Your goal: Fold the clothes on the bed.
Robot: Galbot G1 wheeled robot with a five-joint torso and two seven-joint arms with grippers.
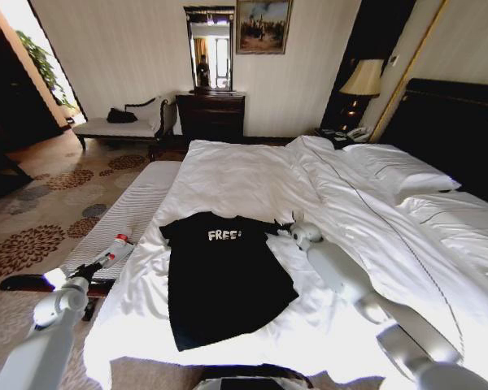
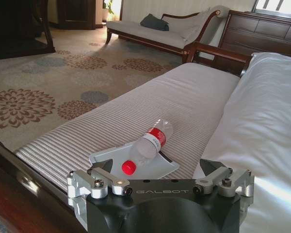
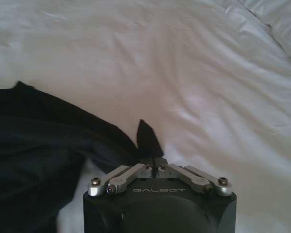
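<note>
Now, right hand (image 3: pixel 153 161) pinching soft black T-shirt (image 1: pixel 221 276) sleeve (white sheets (image 1: pixel 252 183) rumpled), left hand (image 2: pixel 160 182) released.

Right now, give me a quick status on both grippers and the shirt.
Right gripper shut on T-shirt sleeve, on the bed. Left gripper open over the bench, by bottle. Nothing blocking.

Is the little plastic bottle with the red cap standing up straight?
No, the small clear plastic bottle with the red cap lies on its side on a grey tray atop the pale striped bench.
</note>
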